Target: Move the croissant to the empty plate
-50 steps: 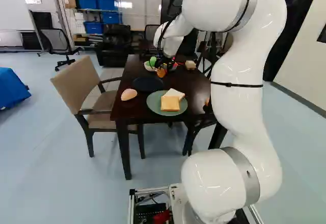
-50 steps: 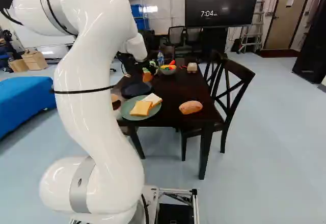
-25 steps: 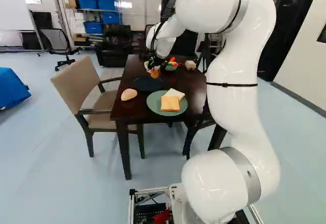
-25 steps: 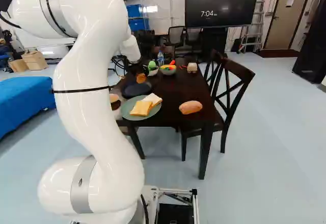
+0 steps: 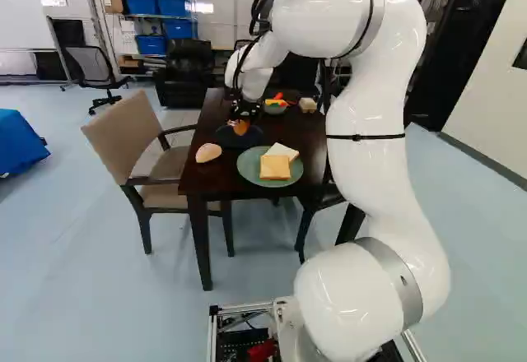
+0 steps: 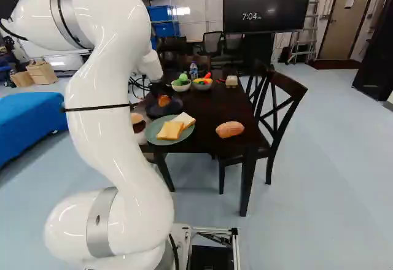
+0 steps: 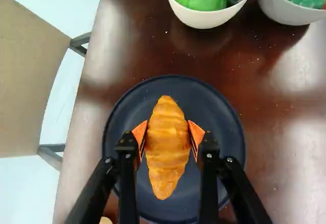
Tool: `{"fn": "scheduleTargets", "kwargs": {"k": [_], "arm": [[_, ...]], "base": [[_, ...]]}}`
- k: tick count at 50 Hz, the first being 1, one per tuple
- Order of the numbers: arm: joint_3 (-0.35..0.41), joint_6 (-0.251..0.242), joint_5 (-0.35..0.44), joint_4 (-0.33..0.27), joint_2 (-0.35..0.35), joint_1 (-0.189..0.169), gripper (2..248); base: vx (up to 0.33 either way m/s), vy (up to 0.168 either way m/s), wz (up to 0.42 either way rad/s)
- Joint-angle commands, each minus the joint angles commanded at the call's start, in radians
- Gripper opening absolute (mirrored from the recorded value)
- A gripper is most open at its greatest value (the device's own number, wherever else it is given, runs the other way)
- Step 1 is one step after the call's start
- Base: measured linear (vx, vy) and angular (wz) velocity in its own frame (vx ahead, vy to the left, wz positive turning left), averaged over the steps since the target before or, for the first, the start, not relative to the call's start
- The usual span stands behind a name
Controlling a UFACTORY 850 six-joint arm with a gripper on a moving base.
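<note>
While my gripper (image 7: 168, 133) pinches the croissant (image 7: 166, 155) from both sides, the croissant's long axis runs ahead, crosswise to the pinch. The dark plate (image 7: 204, 98) lies directly beneath; contact cannot be determined. Lowering straight down should suffice. Count: one croissant, one dark plate, one green plate (image 5: 247, 165), two bread slices (image 5: 275, 167), two bowls (image 7: 204, 18).
</note>
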Motion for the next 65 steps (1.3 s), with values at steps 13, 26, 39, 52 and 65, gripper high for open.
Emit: {"fn": "scheduleTargets", "kwargs": {"k": [13,26,39,52,65], "arm": [[0.009,0.000,0.035,0.000,-0.011,0.004,126],[0.009,0.000,0.035,0.000,-0.011,0.004,126],[0.009,0.000,0.035,0.000,-0.011,0.004,212],[0.009,0.000,0.035,0.000,-0.011,0.004,247],[0.014,0.000,0.035,0.000,0.009,0.004,247]], "base": [[0.000,0.000,0.000],[0.000,0.000,0.000],[0.000,0.000,0.000],[0.000,0.000,0.000],[0.000,0.000,0.000]]}}
